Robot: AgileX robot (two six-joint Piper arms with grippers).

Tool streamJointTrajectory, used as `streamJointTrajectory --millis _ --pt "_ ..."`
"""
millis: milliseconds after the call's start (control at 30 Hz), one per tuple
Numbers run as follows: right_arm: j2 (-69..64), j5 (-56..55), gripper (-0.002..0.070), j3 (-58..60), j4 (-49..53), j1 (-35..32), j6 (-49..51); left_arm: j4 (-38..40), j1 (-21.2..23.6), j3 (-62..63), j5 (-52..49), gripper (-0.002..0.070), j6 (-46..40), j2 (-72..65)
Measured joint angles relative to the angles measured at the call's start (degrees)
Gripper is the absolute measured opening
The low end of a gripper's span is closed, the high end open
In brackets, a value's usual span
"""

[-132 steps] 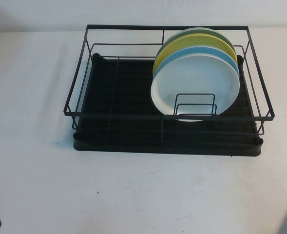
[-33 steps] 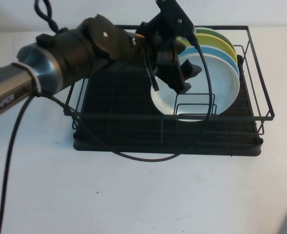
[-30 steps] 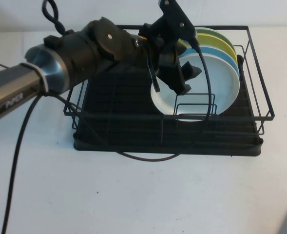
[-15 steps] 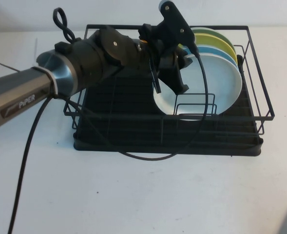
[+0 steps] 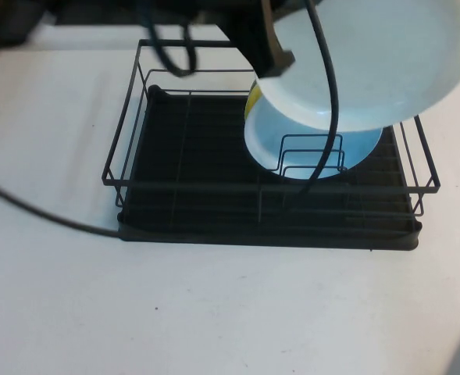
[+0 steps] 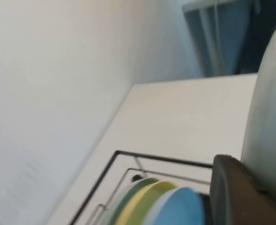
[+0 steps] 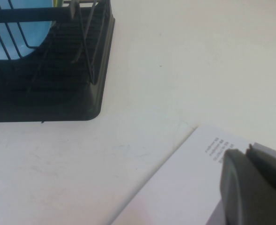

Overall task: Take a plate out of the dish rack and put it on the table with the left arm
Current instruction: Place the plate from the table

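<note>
White plate's out of the rack and up in the air

Left hand (image 5: 272, 47) is pinching the plate (image 5: 370, 62) by its rim, high over the dish rack (image 5: 269, 195). It's stiff, glossy, breakable, so I'd grip that raised rim. Right hand (image 7: 250, 187) sits low over the table (image 5: 214, 312); it's closed and empty.

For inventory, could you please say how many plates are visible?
4: the white plate above the rack in the left claw; the blue plate, yellow plate and green plate standing in it; the right claw is over the table.
</note>
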State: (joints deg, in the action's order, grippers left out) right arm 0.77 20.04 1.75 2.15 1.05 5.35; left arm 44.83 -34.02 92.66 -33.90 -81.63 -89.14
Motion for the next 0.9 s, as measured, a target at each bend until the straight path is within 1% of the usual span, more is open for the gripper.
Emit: streamJointTrajectory --millis 67,133,167,267,300,367,467,533,700,800,900 --pt "0.0 0.0 -0.0018 0.0 0.0 0.0 0.0 -2.05 0.0 0.26 -4.43 0.0052 10.75 5.11" --pt "0.0 0.0 -0.0018 0.0 0.0 0.0 0.0 -5.9 0.43 0.29 -8.76 0.0052 26.13 9.14" --pt "0.0 0.0 -0.0018 0.0 0.0 0.0 0.0 -8.89 1.0 0.37 -11.75 0.0052 32.32 10.58" --pt "0.0 0.0 -0.0018 0.0 0.0 0.0 0.0 -16.69 3.34 -1.53 -19.35 0.0052 44.05 12.56" --pt "0.0 0.0 -0.0018 0.0 0.0 0.0 0.0 -17.86 4.23 -3.47 -20.53 0.0052 46.81 12.56" --pt "0.0 0.0 -0.0018 0.0 0.0 0.0 0.0 -18.02 5.62 -8.69 -21.11 0.0052 49.73 12.45" --pt "0.0 0.0 -0.0018 0.0 0.0 0.0 0.0 -14.0 6.44 -19.81 -20.01 0.0052 50.49 11.85" --pt "0.0 0.0 -0.0018 0.0 0.0 0.0 0.0 -9.81 6.56 -28.63 -16.63 0.0052 49.28 11.85" --pt "0.0 0.0 -0.0018 0.0 0.0 0.0 0.0 5.96 6.56 -46.63 -3.53 0.0052 40.62 11.33" --pt "0.0 0.0 -0.0018 0.0 0.0 0.0 0.0 13.7 6.56 -52.32 1.71 0.0052 33.85 9.84" --pt "0.0 0.0 -0.0018 0.0 0.0 0.0 0.0 16.08 6.63 -54.01 3.41 0.0052 29.86 7.4"
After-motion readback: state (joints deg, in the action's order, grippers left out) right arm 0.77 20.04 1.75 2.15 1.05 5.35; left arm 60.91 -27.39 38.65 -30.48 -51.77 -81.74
